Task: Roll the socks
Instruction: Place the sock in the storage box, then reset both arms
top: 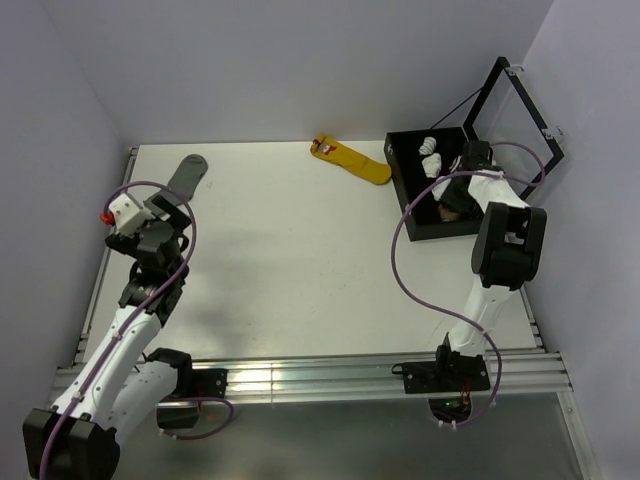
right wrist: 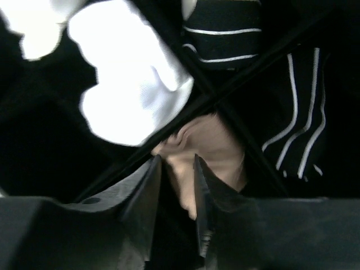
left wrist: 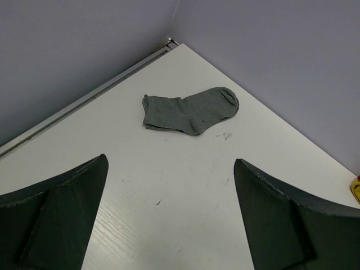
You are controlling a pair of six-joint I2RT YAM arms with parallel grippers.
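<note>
The right gripper reaches into the black box. Its jaws stand narrowly apart with the tan sock showing between them; whether they pinch it cannot be told. The sock lies in a divided compartment, beside white rolls and striped black socks. The left gripper gapes wide above the worktop, near a grey sock.

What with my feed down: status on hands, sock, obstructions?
Left hand open, empty. Right hand in black box, astride tan sock, grip unclear. Dividers crowd it.
</note>
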